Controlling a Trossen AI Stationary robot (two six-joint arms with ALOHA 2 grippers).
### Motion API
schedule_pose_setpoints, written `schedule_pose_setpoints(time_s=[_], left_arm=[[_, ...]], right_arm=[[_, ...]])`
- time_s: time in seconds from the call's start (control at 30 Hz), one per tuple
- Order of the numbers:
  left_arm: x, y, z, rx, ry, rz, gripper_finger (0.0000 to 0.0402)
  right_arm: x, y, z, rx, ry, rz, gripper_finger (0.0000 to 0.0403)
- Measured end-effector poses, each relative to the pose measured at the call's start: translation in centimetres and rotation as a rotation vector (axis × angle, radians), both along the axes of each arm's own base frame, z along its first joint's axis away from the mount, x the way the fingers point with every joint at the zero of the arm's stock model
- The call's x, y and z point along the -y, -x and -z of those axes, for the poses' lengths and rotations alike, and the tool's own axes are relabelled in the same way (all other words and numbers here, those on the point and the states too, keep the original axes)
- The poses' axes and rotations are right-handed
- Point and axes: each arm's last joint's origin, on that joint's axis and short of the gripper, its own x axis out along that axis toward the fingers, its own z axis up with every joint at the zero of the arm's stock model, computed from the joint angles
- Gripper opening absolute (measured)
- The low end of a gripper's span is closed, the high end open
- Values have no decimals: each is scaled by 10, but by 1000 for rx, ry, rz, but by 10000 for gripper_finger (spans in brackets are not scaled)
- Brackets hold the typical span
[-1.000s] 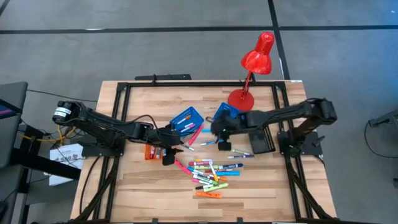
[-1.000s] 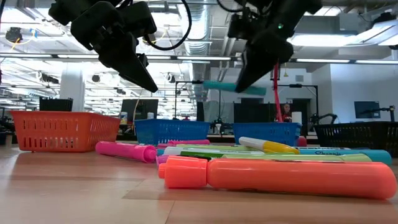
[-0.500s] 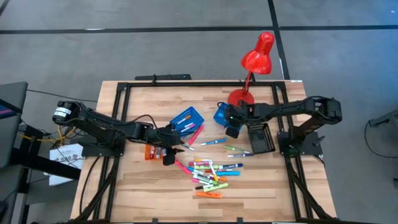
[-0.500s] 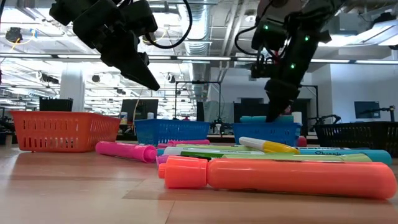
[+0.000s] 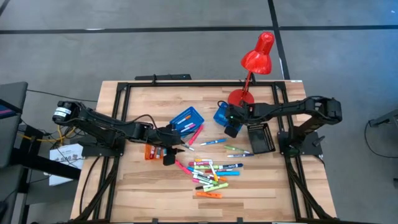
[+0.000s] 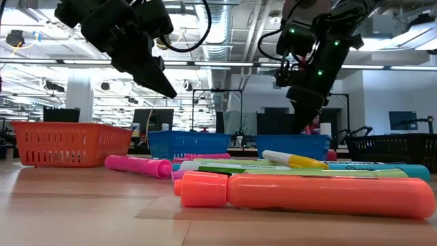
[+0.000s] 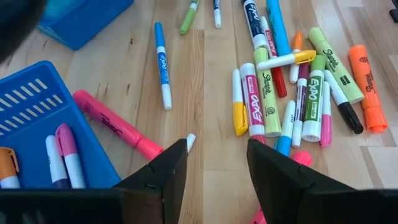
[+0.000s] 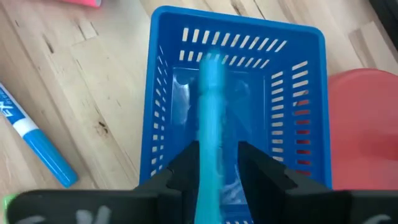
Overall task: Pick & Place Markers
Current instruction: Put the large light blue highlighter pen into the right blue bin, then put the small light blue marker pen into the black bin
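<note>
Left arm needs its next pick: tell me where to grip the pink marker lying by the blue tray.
Grip the pink marker mid-barrel, from straight above, left gripper open with fingers set across its length. It lies flat on bare wood; the blue tray crowds one side, so stay nearer its darker pink end.

An orange marker (image 6: 307, 195) lies nearest, across the wooden table (image 6: 75, 212) from 6 to 4 o'clock. Behind it lie a green marker (image 6: 293, 171), a yellow-capped one (image 6: 295, 160) and a light blue one (image 6: 382, 168) at 3 o'clock; a pink marker (image 6: 138, 165) lies left of centre. Along the far edge stand an orange basket (image 6: 68, 143) at 9 o'clock, two blue baskets (image 6: 189, 144) (image 6: 293, 145) near centre and a black basket (image 6: 392, 150) at 3 o'clock. The left gripper (image 6: 153, 75) hangs at 11 o'clock, the right gripper (image 6: 307, 102) at 1 o'clock above the second blue basket.
</note>
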Motion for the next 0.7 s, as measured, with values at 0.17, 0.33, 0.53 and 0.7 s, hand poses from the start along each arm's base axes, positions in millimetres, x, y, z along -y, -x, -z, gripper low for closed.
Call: schedule_pose_setpoints(time_s=[0.17,0.33,0.53,0.7], left_arm=[[0,0,0,1,0,0,163],[0,0,0,1,0,0,163],[0,0,-1,7,1,0,163],[0,-1,-1,8,2,0,163]], right_arm=[[0,0,0,1,1,1,122],[-4,-1,0,6,2,-16,138],[-16,-6,-3,32,6,-60,140],[-28,-16,-15,82,11,-111,132]])
